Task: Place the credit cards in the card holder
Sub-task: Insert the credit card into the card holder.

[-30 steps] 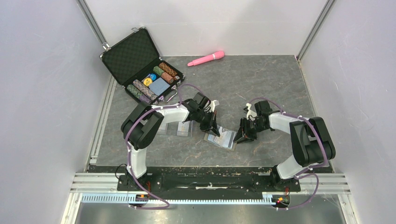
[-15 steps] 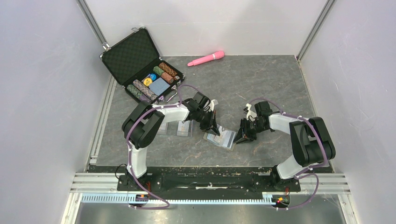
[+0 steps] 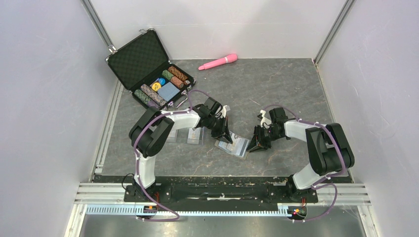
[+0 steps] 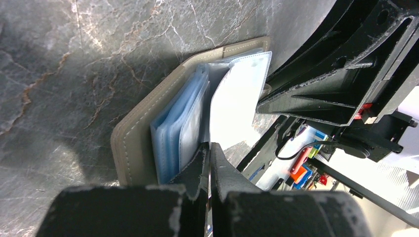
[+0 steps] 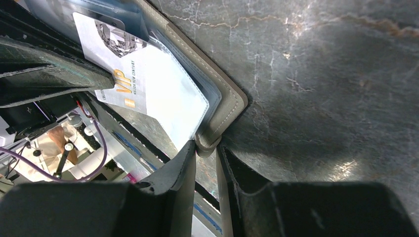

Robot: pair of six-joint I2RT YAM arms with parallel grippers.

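This is a robotics lab test cell. Plain white panel walls on aluminium frame posts box in a grey marble-patterned tabletop. Two black-and-white robot arms, left and right, are bolted to a black mounting rail at the near edge, with purple cables looped along them. An open black poker-chip case and a pink wand-shaped object lie about as loose props.

You have a dark marbled table before you. Plain white walls box it in on three sides
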